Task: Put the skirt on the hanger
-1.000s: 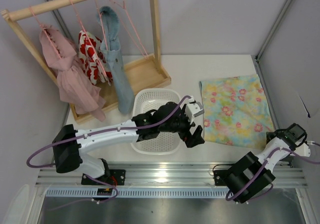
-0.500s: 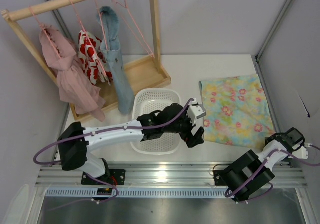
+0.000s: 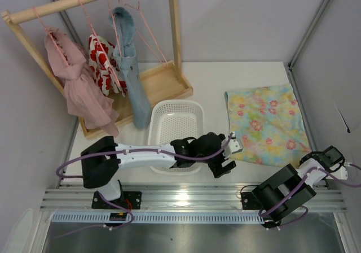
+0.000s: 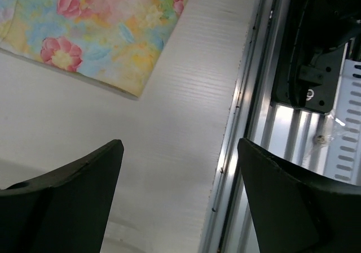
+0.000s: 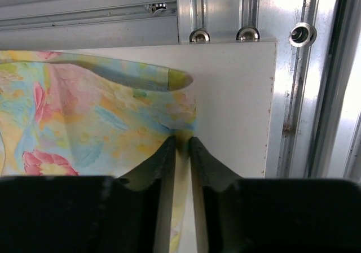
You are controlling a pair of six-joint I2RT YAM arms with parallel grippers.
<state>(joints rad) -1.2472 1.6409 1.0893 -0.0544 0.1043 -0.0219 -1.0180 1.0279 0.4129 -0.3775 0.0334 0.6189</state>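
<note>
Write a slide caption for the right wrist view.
Right gripper shut on a corner of the skirt, beside the table edge.

Top view high, looking down; both wrist views close, downward; all share skirt.

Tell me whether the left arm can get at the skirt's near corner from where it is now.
Probably yes: the left gripper is open over bare table, close beside a corner of the skirt, with nothing between them.

White table; pale grey walls; aluminium rail along near edge.
</note>
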